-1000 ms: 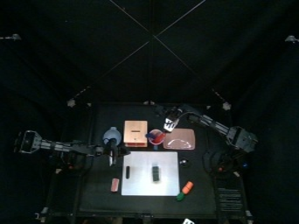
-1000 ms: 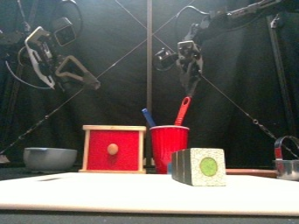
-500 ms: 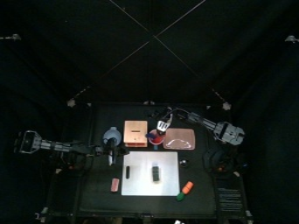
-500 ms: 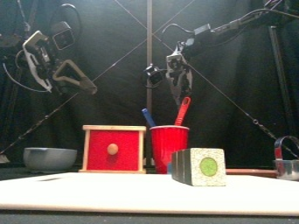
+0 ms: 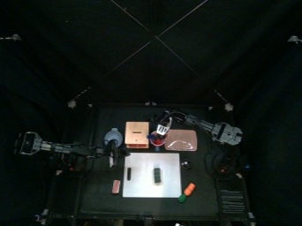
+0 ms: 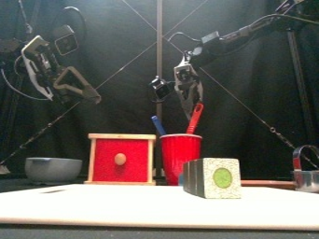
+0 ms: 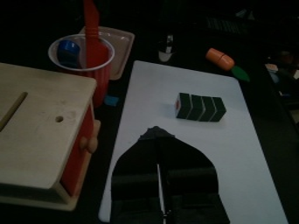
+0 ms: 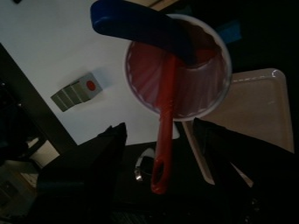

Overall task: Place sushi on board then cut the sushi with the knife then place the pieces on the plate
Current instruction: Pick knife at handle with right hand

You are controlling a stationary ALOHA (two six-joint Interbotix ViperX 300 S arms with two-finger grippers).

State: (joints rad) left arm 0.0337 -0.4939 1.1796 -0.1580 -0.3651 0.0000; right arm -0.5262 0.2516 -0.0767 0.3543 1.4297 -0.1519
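Black surface [image 5: 141, 205]: sushi [image 5: 157, 176] sits on the board [image 5: 136, 168] near the middle. Right gripper [image 6: 187, 93] hangs over the cup [image 6: 181, 154], jaws apart above the red knife [image 6: 195, 118]. It should drop straight, pinch the handle, lift slowly.

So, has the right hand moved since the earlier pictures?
Yes. The right hand has come left and down, closer over the red cup, in the front view.
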